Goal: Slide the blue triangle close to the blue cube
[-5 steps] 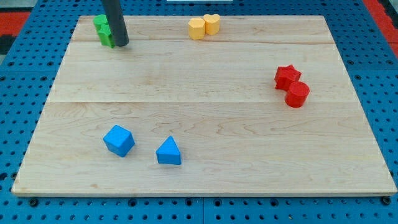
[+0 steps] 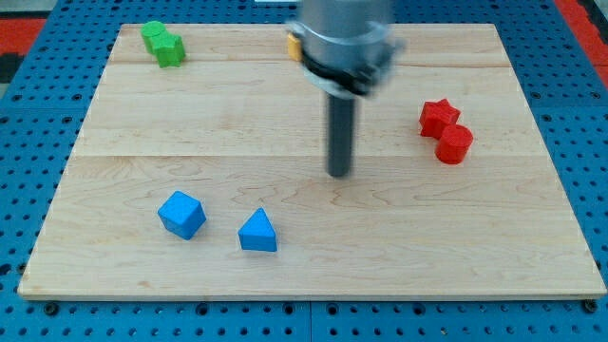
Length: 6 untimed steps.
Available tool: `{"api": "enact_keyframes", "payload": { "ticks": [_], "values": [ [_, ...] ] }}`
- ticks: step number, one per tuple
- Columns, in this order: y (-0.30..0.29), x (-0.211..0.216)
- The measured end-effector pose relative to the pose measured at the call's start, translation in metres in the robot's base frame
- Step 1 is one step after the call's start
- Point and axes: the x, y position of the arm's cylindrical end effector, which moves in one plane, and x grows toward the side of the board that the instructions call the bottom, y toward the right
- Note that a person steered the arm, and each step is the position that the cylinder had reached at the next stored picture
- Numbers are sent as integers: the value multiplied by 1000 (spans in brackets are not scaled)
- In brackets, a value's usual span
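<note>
The blue triangle (image 2: pixel 257 232) lies near the board's bottom edge, left of centre. The blue cube (image 2: pixel 181 214) sits a short gap to its left and slightly higher. My tip (image 2: pixel 339 174) is moving low over the board near the middle, above and to the right of the blue triangle, touching no block. The rod and its grey mount rise from it toward the view's top.
Two green blocks (image 2: pixel 162 44) sit at the top left corner. A yellow block (image 2: pixel 294 45) at the top centre is mostly hidden by the arm. A red star (image 2: pixel 438 116) and a red cylinder (image 2: pixel 455 143) touch at the right. The wooden board (image 2: pixel 475 247) lies on a blue pegboard.
My tip has moved from beside the green blocks at the top left to the board's middle, down and to the right. The green star has shifted slightly; no other block in view has moved.
</note>
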Motion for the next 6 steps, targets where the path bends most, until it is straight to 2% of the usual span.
{"api": "enact_keyframes", "payload": {
  "ticks": [1, 3, 4, 5, 6],
  "values": [
    [42, 32],
    [44, 36],
    [52, 70],
    [38, 116],
    [-39, 85]
  ]
}}
